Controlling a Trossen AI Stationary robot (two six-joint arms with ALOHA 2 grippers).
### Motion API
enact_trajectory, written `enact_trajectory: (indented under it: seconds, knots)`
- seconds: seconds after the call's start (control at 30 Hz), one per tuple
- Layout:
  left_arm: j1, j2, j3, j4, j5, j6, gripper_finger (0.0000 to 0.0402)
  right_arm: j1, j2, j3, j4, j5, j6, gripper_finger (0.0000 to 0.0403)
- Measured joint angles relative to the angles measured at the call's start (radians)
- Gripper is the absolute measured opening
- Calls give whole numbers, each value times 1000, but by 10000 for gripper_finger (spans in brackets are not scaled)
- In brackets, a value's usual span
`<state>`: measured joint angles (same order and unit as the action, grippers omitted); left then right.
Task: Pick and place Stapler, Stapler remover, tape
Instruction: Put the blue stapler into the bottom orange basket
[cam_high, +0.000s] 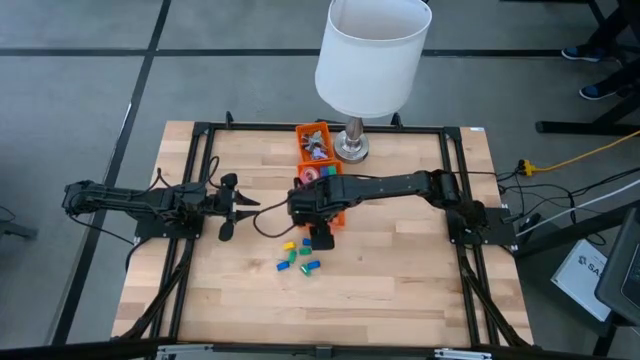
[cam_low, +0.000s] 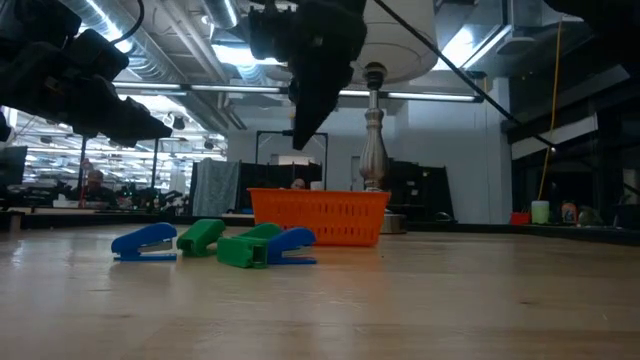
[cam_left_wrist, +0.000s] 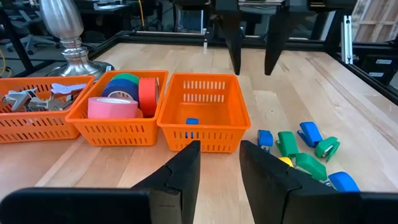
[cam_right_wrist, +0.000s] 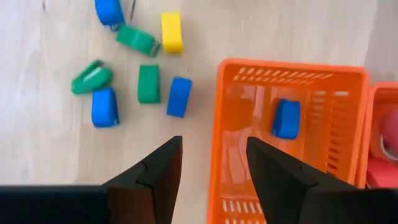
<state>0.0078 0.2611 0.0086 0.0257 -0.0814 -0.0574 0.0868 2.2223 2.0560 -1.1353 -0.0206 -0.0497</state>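
One blue stapler (cam_right_wrist: 286, 118) lies in our near orange basket (cam_right_wrist: 348, 74); the others (cam_right_wrist: 148, 83) sit scattered at its seven o'clock. Our right gripper (cam_right_wrist: 211, 163) hovers empty, jaws apart, over the rim, which we judge could snag it on descent. Left gripper (cam_left_wrist: 219, 167) waits at nine o'clock, open.

Partial "SA" on white box (cam_high: 588, 272), rest cut off.

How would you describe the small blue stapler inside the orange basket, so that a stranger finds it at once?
Start at the silver lamp base and follow the row of three orange mesh baskets away from it. The last orange basket, nearest the loose staplers on the wooden table, holds one small blue stapler; it alone lies inside a basket.
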Motion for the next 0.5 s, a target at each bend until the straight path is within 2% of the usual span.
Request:
enact_trajectory:
  seconds: [0.27, 0.5]
  knots:
    - [0, 0, 0, 0, 0, 0, 110, 53, 1, -14, 69, 0, 65, 177]
    - [0, 0, 0, 0, 0, 0, 107, 116, 1, -14, 22, 1, -17, 177]
